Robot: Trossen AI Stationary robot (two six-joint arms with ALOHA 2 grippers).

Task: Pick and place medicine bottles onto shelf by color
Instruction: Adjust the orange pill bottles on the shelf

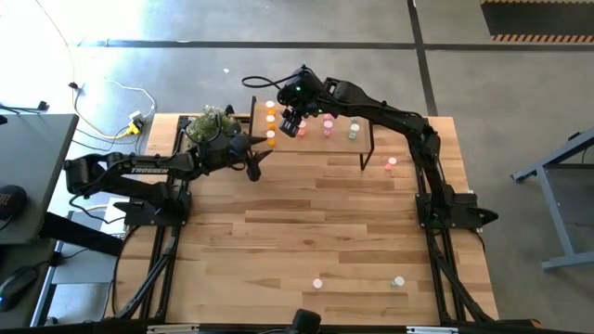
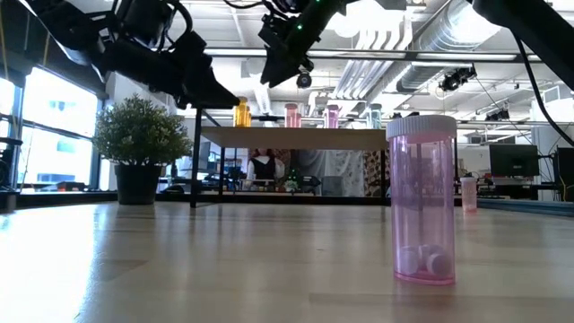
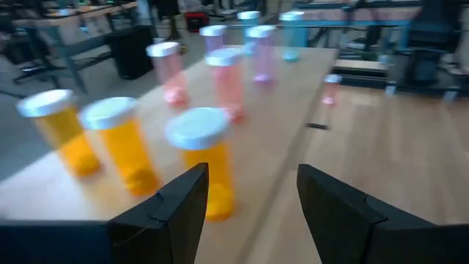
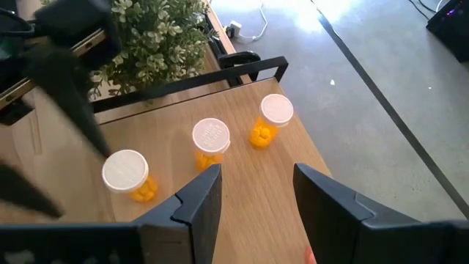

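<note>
Three orange bottles [image 4: 209, 143] upright under the empty, parted right gripper [image 4: 253, 198].
Left gripper [image 3: 249, 202], also parted and empty, sits just beside the shelf [image 1: 367, 139], nearest one dead ahead.

bottles [image 1: 271, 123] on shelf [image 1: 364, 141] | plant [image 1: 208, 121] left of shelf

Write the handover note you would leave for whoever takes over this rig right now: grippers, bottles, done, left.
Left gripper: open, empty, at the shelf's orange end.
Right gripper: open, empty, above the shelf.
Done: three orange bottles stand in a row on the shelf, with pink ones and two pale green ones further along.
Left: a pink bottle on the table by the shelf and two more near the front edge.
</note>
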